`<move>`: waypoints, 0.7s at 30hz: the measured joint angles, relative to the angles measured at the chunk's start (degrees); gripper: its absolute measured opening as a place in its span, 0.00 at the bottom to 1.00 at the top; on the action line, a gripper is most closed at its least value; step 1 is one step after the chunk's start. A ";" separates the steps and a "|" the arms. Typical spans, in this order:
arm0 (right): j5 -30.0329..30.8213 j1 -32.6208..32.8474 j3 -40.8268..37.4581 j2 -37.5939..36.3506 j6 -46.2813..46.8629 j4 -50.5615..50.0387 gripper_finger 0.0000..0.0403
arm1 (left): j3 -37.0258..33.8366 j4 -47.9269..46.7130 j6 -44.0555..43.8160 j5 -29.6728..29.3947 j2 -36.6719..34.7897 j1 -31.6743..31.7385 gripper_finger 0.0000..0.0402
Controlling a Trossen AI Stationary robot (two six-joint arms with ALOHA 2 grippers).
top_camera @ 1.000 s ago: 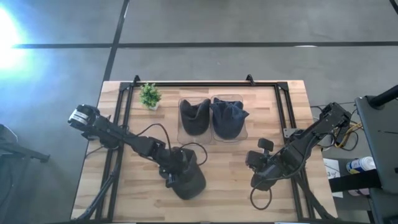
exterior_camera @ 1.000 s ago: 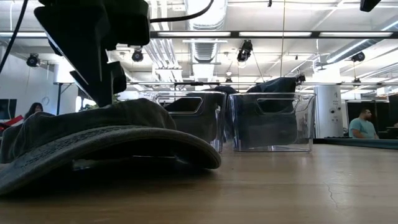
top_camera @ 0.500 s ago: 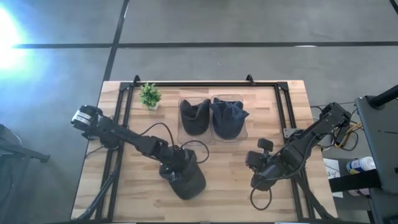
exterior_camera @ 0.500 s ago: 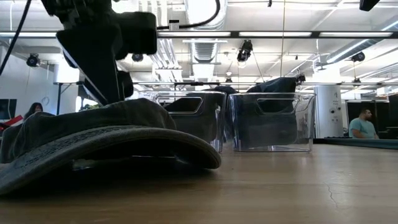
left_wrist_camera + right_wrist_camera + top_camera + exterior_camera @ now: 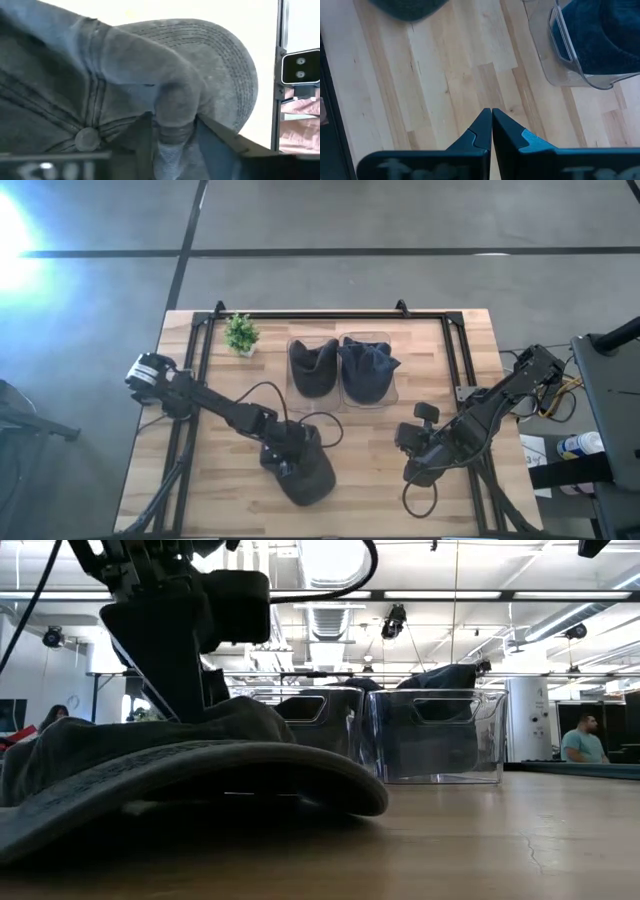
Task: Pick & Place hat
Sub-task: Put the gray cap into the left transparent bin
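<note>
One hat lies flat on the wood near the table's near edge, the left gripper pinching a fold of its crown, so the pick looks barely begun. Towards the near right corner, the right gripper waits with fingers pressed together, holding nothing. Nearer the far edge, two clear bins already hold hats.
</note>
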 joint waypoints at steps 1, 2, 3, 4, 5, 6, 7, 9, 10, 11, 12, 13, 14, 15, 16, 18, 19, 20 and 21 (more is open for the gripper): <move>0.02 0.00 0.00 0.00 -0.03 0.00 0.02 | 0.15 -0.09 0.44 0.04 -0.02 0.00 0.31; 0.02 0.00 0.00 0.00 -0.04 0.00 0.02 | 0.38 -0.12 0.92 0.06 -0.09 0.04 0.25; 0.04 0.00 0.00 0.00 -0.03 0.00 0.02 | 0.64 -0.07 1.26 0.08 -0.11 0.09 0.18; 0.05 0.00 0.00 0.00 -0.04 0.00 0.02 | 0.77 0.03 1.41 0.09 -0.13 0.13 0.11; 0.07 0.00 0.00 0.00 -0.05 0.00 0.02 | 0.84 -0.01 1.51 0.06 -0.13 0.13 0.06; 0.09 0.00 0.00 0.00 -0.03 0.00 0.02 | 0.86 -0.04 1.47 0.07 -0.13 0.17 0.04; 0.09 0.00 0.00 0.00 -0.03 -0.02 0.02 | 0.86 -0.10 1.40 0.06 -0.13 0.20 0.03; 0.09 0.00 0.00 0.00 -0.03 -0.02 0.02 | 0.86 -0.11 0.62 0.10 -0.14 0.20 0.03; 0.09 0.00 0.00 0.00 -0.03 -0.02 0.02 | 0.86 -0.16 -0.27 0.30 -0.20 0.20 0.02; 0.09 0.00 0.00 0.00 -0.03 -0.02 0.02 | 0.86 -0.22 -1.38 0.85 -0.31 0.20 0.02; 0.09 0.00 0.00 0.00 -0.03 -0.02 0.02 | 0.87 -0.41 -2.58 1.55 -0.56 0.24 0.01; 0.09 0.00 0.00 0.00 -0.03 -0.02 0.02 | 1.03 -0.99 -3.86 2.48 -0.95 0.24 0.01; 0.09 0.00 0.00 0.00 -0.03 -0.04 0.02 | 1.34 -1.50 -4.78 3.37 -1.40 0.24 0.01; 0.09 0.00 0.00 0.00 -0.03 -0.04 0.02 | 1.78 -1.98 -5.17 4.06 -2.04 0.24 0.01; 0.09 0.00 0.00 0.00 -0.06 -0.04 0.02 | 2.23 -2.52 -5.18 4.39 -2.82 0.20 0.01; 0.09 0.00 0.00 0.00 -0.21 -0.07 0.02 | 3.30 -4.23 -5.18 4.99 -4.73 0.15 0.01; 0.09 0.01 0.00 0.00 -0.29 -0.07 0.02 | 3.90 -5.08 -5.16 5.05 -5.83 0.13 0.01; 0.09 0.00 0.00 0.00 -0.33 -0.07 0.02 | 4.50 -6.04 -5.10 5.06 -6.82 0.15 0.01; 0.09 0.00 0.00 0.00 -0.42 -0.11 0.02 | 5.06 -7.05 -5.03 5.03 -7.96 0.17 0.01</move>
